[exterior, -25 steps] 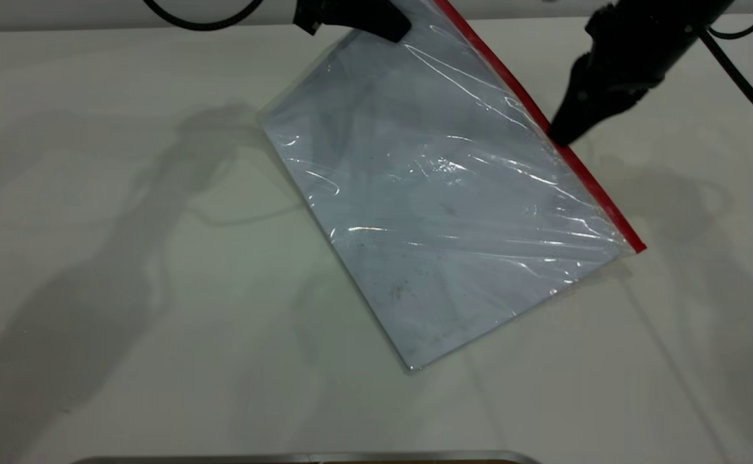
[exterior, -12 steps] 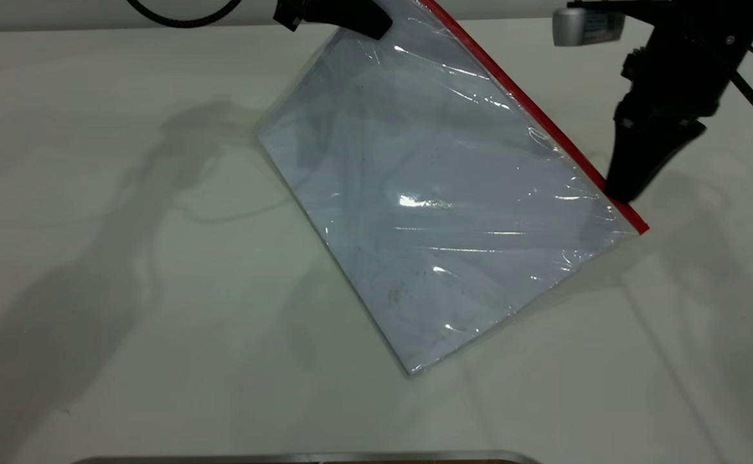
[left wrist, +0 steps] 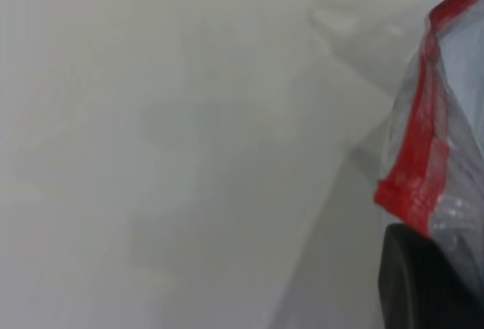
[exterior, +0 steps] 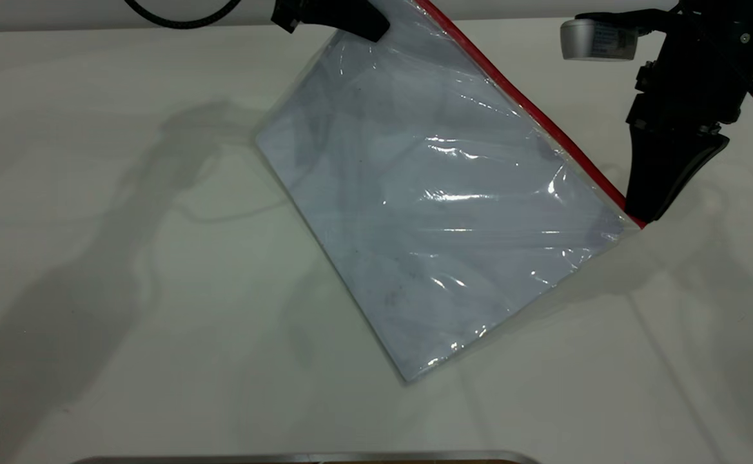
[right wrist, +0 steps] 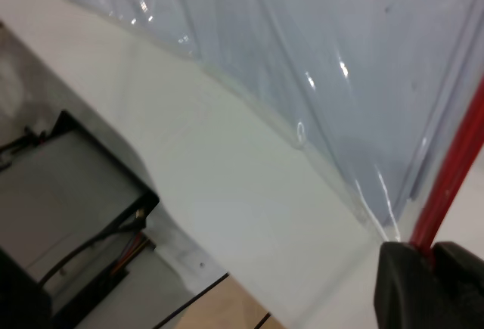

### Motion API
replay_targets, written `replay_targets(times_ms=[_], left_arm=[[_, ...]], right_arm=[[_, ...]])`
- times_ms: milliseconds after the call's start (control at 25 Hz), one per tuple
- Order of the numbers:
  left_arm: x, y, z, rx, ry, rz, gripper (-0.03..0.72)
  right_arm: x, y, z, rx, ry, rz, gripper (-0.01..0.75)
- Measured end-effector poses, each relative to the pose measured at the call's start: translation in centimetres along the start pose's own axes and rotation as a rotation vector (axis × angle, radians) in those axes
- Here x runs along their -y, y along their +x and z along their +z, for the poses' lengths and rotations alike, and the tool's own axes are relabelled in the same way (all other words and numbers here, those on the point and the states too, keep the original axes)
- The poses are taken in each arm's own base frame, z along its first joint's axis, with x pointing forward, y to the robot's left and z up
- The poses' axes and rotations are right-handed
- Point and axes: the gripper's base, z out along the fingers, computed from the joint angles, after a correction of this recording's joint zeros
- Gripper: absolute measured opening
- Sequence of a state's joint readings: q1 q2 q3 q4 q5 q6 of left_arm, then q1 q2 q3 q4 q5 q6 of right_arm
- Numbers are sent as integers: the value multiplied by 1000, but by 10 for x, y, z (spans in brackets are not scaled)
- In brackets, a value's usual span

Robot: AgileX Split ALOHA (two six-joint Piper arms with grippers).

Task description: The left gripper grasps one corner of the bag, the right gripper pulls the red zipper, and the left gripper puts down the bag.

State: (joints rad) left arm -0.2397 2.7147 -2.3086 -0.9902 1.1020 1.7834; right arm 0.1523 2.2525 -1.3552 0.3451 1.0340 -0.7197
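Since the earlier frames, the right gripper has travelled along the red zipper to its lower end.

Exterior view: the left gripper holds the bag by its upper corner, fingers clamped on the plastic; the bag's lowest corner rests on the counter.

Left wrist view: the red-edged corner of the bag lies against a dark finger.

Right wrist view: the right gripper has its fingers closed on the red zipper.
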Motion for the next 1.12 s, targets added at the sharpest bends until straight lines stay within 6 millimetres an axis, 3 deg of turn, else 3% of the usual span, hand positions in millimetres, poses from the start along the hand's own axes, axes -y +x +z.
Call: replay_targets(times_ms=[160, 320, 480, 680, 800, 960, 1120], left_arm=[[-1, 2, -1, -7, -13, 0, 67], [-4, 4, -4, -16, -38, -2, 139], [-5, 5, -4, -17, -50, -33, 319], [-14, 5, -6, -30, -149, -155, 536], [-21, 2, -14, -74, -234, -247, 604], [-22, -14, -37, -160, -303, -425, 616], [-19, -47, -76, -228, -419, -589, 606]], right_arm=[[3, -2, 0, 28, 28, 16, 113], [5, -6, 0, 73, 49, 27, 263], [7, -11, -1, 120, 77, 34, 434], [12, -23, -11, 194, 130, 23, 561], [14, -39, -33, 267, 169, -2, 577], [9, -59, -81, 386, 229, -52, 580], [-13, -66, -156, 528, 310, -110, 580]])
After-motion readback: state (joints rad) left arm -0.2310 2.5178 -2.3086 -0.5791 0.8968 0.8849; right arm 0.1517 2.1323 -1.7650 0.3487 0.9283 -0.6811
